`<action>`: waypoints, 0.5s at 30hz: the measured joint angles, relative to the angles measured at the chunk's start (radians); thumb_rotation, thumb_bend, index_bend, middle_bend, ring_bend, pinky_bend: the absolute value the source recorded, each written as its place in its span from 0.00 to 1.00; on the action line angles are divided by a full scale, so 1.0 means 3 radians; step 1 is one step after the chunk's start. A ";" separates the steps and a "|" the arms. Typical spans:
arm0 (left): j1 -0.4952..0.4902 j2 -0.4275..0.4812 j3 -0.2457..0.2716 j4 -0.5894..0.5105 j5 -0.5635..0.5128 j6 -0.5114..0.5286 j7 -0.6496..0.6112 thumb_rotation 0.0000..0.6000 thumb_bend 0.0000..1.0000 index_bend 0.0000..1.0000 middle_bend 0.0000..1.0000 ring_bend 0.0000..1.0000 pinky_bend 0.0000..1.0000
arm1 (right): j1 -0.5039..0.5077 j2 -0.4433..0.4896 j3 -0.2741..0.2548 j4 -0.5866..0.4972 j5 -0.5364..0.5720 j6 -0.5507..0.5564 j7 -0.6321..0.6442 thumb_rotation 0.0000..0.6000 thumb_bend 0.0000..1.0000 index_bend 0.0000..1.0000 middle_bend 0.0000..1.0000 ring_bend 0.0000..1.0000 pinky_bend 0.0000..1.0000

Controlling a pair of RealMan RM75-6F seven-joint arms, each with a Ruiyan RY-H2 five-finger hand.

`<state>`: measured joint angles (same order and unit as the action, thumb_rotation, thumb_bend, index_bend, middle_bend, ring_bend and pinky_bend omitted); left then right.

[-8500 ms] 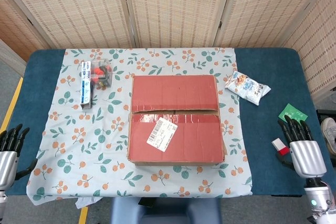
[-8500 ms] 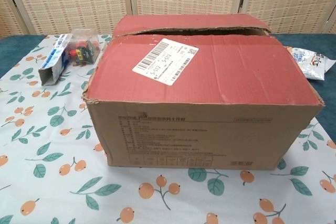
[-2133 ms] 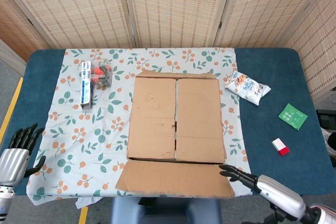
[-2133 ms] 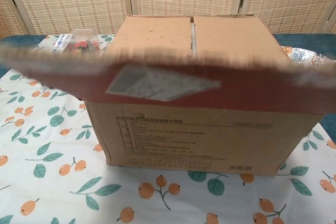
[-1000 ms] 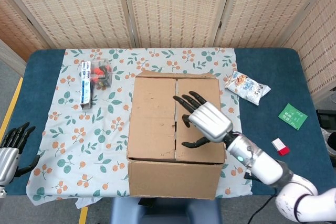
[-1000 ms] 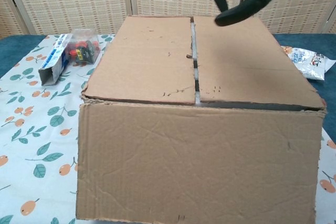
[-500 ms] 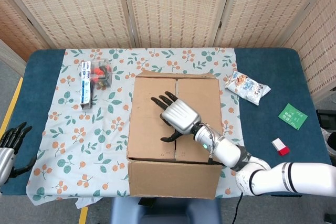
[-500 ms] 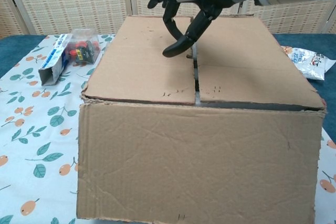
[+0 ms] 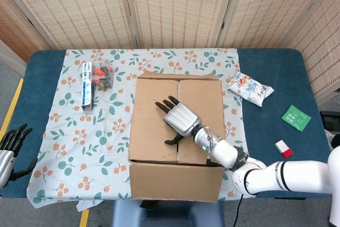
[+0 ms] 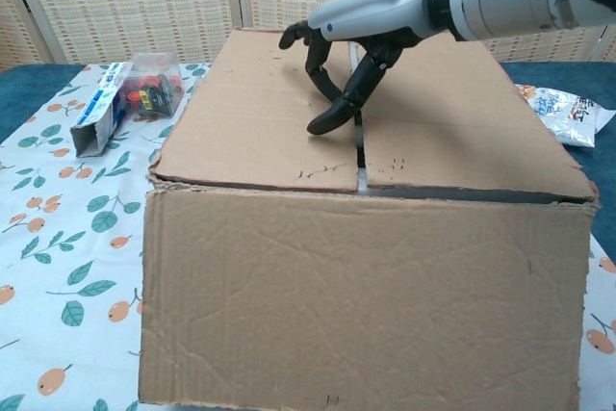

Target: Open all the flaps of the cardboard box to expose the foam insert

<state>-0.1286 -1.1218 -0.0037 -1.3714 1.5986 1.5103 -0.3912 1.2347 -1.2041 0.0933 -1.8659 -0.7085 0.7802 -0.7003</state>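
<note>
One cardboard box (image 9: 175, 131), two hands: right (image 9: 180, 119), left (image 9: 9, 150); one snack bag (image 9: 249, 88).

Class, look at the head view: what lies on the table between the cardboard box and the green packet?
In the head view, a snack bag lies between the cardboard box and the green packet, nearer the box; the rest is floral tablecloth and bare blue table.

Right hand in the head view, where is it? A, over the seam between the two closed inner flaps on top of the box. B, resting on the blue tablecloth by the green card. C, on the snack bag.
A: the right hand hangs over the cardboard box, its fingers at the seam.
</note>
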 measured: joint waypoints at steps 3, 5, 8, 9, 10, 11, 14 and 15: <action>0.0000 -0.0005 0.0001 0.0000 0.0005 0.0006 0.0020 1.00 0.45 0.00 0.00 0.00 0.00 | 0.0023 0.0011 -0.0046 -0.0007 0.0036 0.0005 -0.0015 0.44 0.27 0.58 0.00 0.00 0.00; 0.0000 -0.0007 0.0001 0.0001 0.0003 0.0007 0.0032 1.00 0.45 0.00 0.00 0.00 0.00 | 0.0034 0.0026 -0.0084 -0.0016 0.0060 0.0008 -0.0025 0.44 0.27 0.58 0.00 0.00 0.00; 0.0001 -0.0010 -0.0002 -0.0005 -0.0001 0.0010 0.0051 1.00 0.45 0.00 0.00 0.00 0.00 | 0.0047 0.0061 -0.0140 -0.0036 0.0102 0.0023 -0.0044 0.44 0.27 0.58 0.00 0.00 0.00; 0.0001 -0.0010 -0.0002 -0.0007 -0.0001 0.0013 0.0056 1.00 0.45 0.00 0.00 0.00 0.00 | 0.0050 0.0076 -0.0151 -0.0049 0.0116 0.0033 -0.0046 0.44 0.27 0.58 0.00 0.00 0.00; 0.0002 -0.0011 -0.0003 -0.0008 -0.0001 0.0016 0.0063 1.00 0.45 0.00 0.00 0.00 0.00 | 0.0051 0.0092 -0.0158 -0.0064 0.0123 0.0045 -0.0046 0.44 0.27 0.58 0.00 0.00 0.00; 0.0003 -0.0013 -0.0003 -0.0009 -0.0001 0.0018 0.0073 1.00 0.45 0.00 0.00 0.00 0.00 | 0.0049 0.0117 -0.0163 -0.0089 0.0125 0.0062 -0.0042 0.44 0.27 0.58 0.00 0.00 0.00; 0.0003 -0.0018 -0.0005 -0.0015 -0.0007 0.0017 0.0109 1.00 0.45 0.00 0.00 0.00 0.00 | 0.0025 0.0201 -0.0161 -0.0175 0.0084 0.0122 -0.0003 0.44 0.27 0.58 0.00 0.00 0.00; 0.0003 -0.0018 -0.0002 -0.0023 -0.0007 0.0011 0.0121 1.00 0.45 0.00 0.00 0.00 0.00 | 0.0011 0.0233 -0.0157 -0.0205 0.0059 0.0141 0.0017 0.44 0.27 0.59 0.00 0.00 0.00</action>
<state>-0.1277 -1.1273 -0.0044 -1.3784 1.5965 1.5137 -0.3550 1.2379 -1.1342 0.0461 -1.9275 -0.6910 0.8225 -0.6952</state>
